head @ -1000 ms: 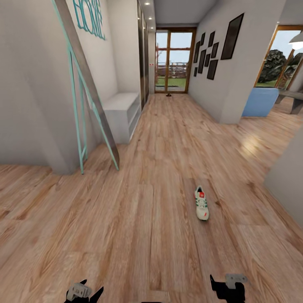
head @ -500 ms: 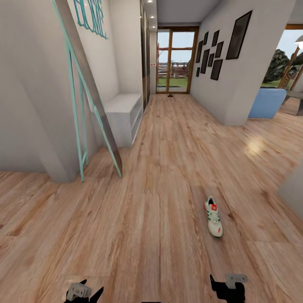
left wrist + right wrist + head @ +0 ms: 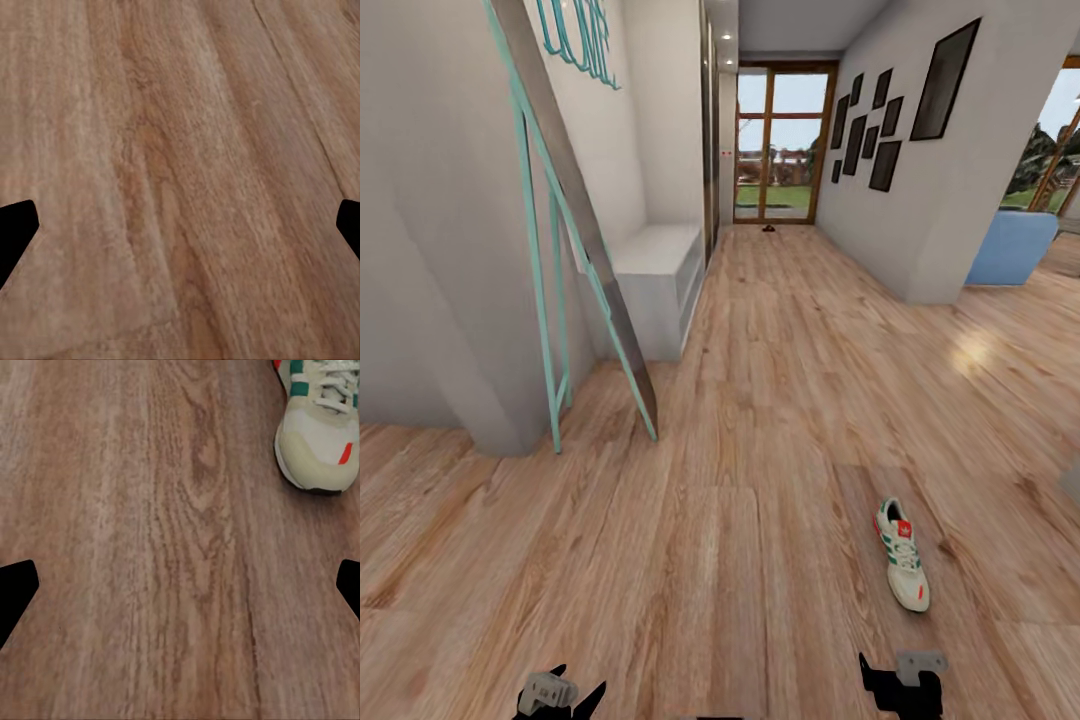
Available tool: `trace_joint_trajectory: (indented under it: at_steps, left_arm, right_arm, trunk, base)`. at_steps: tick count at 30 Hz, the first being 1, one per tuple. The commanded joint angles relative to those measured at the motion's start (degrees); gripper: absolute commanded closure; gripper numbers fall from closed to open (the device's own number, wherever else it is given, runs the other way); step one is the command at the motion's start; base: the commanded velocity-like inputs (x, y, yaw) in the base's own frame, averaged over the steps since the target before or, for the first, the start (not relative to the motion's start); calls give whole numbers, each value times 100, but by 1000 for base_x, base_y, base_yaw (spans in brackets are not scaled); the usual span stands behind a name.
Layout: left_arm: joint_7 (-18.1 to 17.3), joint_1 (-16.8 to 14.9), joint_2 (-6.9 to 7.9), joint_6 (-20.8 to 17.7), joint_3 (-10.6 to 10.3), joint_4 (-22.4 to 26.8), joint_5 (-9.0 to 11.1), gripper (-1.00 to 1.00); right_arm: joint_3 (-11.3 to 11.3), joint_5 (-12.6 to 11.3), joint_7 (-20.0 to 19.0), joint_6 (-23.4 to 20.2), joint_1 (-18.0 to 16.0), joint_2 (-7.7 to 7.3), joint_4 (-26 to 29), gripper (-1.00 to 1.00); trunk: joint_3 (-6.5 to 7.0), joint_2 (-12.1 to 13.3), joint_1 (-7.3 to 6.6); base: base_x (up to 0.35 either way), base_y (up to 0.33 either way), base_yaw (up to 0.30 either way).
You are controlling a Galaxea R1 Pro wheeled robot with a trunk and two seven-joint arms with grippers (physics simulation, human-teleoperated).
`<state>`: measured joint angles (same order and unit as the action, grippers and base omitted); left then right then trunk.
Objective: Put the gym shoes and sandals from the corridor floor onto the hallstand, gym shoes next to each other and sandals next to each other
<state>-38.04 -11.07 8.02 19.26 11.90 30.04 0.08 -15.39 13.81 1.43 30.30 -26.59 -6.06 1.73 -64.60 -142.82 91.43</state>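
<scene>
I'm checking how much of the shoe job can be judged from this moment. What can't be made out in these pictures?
- Gym shoe: in the right wrist view the frame edge cuts off its laced part; the head view shows it whole.
- Small dark object on the corridor floor by the glass door: too small and far to identify.
- White shelf unit: the leaning teal-framed mirror hides its near end; its open shelves are seen at a steep angle.
- Left gripper: cut by the bottom edge.

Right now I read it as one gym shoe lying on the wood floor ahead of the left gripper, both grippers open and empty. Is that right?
Not quite: the gym shoe lies ahead of the right gripper, not the left gripper. The head view shows it, and the right wrist view shows its end above the open fingers. The rest holds: it rests on the wood floor, and both grippers are open and empty.
</scene>
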Motion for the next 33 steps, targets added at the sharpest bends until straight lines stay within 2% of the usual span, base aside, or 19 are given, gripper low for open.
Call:
trace_joint_trajectory:
  at_steps: [1,12,17,26,33]
  left_arm:
    - [-37,-4,-3,13,23,-7,0,-100]
    - [-37,-7,-3,13,23,-7,7,-100]
    - [-44,-7,-3,15,23,-7,114,-100]
    - [-46,-6,-3,16,23,-7,162,-100]
    - [-46,-6,-3,16,16,-7,167,-100]
  right_arm:
    - [-43,60,15,20,-4,-1,-7,-100]
    - [-43,60,15,20,-4,-1,-6,-100]
    - [-43,60,15,20,-4,-1,-6,-100]
    - [-43,60,15,20,-4,-1,-7,-100]
    - [-43,60,9,20,-4,-1,-6,-100]
  trunk:
    - [-5,-2,2]
    - [-5,-2,2]
    - [-5,-2,2]
    - [-5,-2,2]
    - [-5,-2,2]
  base:
    - [331,161,0]
    - [331,162,0]
    - [331,167,0]
    - [331,168,0]
    - [335,43,0]
